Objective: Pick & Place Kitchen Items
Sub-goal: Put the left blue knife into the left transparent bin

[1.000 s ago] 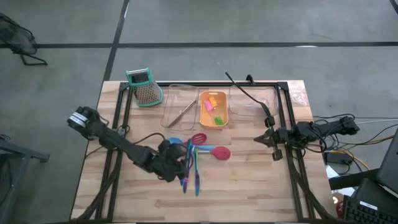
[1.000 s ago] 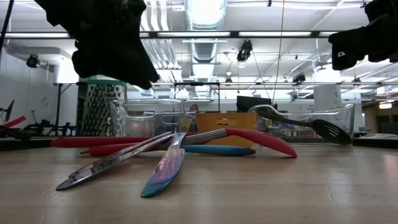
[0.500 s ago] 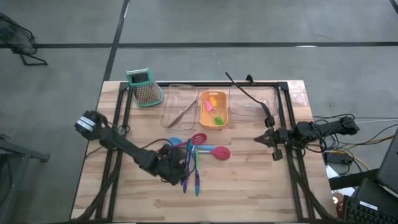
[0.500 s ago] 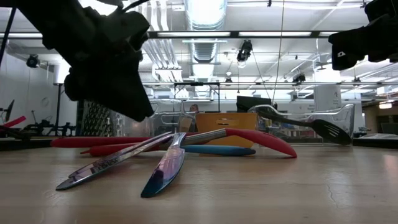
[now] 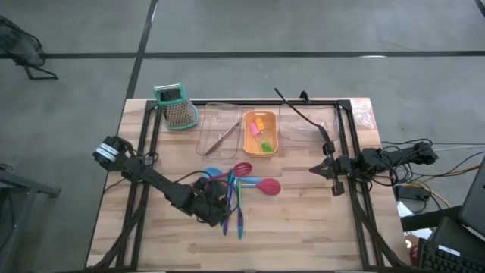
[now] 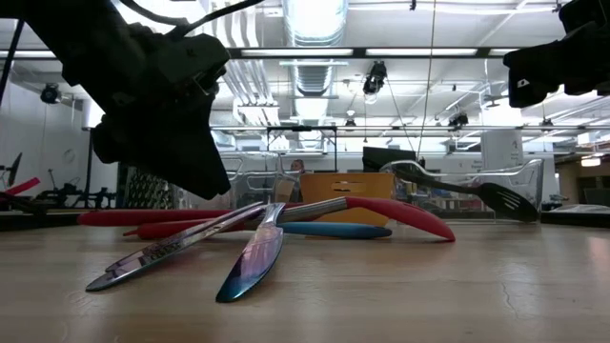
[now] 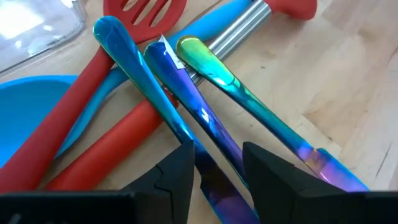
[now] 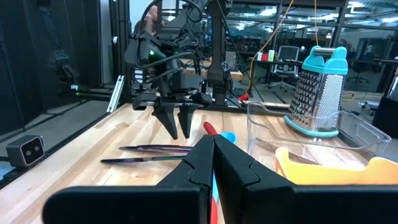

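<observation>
Three iridescent sticks point(image 5: 231, 208) fanned at table centre, long axes running twelve to six — straddled by left gripper point(image 7: 217, 163), fingers spread either side of purple stick point(image 7: 193, 112), poised just above. Glossy metal, thin, slippery-looking. Matte red spatula point(image 5: 241, 171) and blue spoon point(image 5: 214, 176) crossed at twelve. Right gripper point(image 5: 320, 170) pressed shut, parked at three — well apart.
</observation>
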`<action>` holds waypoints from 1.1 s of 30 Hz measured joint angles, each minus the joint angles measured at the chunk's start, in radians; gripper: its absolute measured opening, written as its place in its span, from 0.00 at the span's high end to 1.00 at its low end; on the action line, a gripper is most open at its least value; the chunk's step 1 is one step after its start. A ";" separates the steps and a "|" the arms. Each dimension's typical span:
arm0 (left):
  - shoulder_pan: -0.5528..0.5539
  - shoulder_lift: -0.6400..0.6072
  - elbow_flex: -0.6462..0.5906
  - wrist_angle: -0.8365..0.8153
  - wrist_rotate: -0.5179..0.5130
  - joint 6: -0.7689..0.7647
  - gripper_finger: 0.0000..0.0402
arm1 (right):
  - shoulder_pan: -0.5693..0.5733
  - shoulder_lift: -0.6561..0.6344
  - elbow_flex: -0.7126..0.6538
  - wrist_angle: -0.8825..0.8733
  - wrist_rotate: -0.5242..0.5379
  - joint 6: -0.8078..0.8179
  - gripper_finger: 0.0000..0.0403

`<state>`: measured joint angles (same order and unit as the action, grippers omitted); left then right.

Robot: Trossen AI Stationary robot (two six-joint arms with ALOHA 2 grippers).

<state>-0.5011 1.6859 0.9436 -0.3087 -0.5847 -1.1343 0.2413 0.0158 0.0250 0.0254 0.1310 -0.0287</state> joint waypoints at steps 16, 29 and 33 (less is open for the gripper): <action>-0.004 0.040 -0.010 0.000 -0.021 -0.044 0.65 | 0.000 0.000 0.000 0.000 0.000 0.001 0.98; -0.004 0.044 -0.017 -0.005 -0.089 -0.043 0.65 | 0.000 0.000 0.000 0.000 0.000 0.000 0.98; -0.004 0.044 -0.017 -0.004 -0.095 -0.041 0.65 | 0.000 0.000 0.000 0.000 0.000 0.002 0.98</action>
<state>-0.5049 1.7298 0.9268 -0.3122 -0.6794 -1.1757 0.2417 0.0154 0.0250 0.0254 0.1309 -0.0270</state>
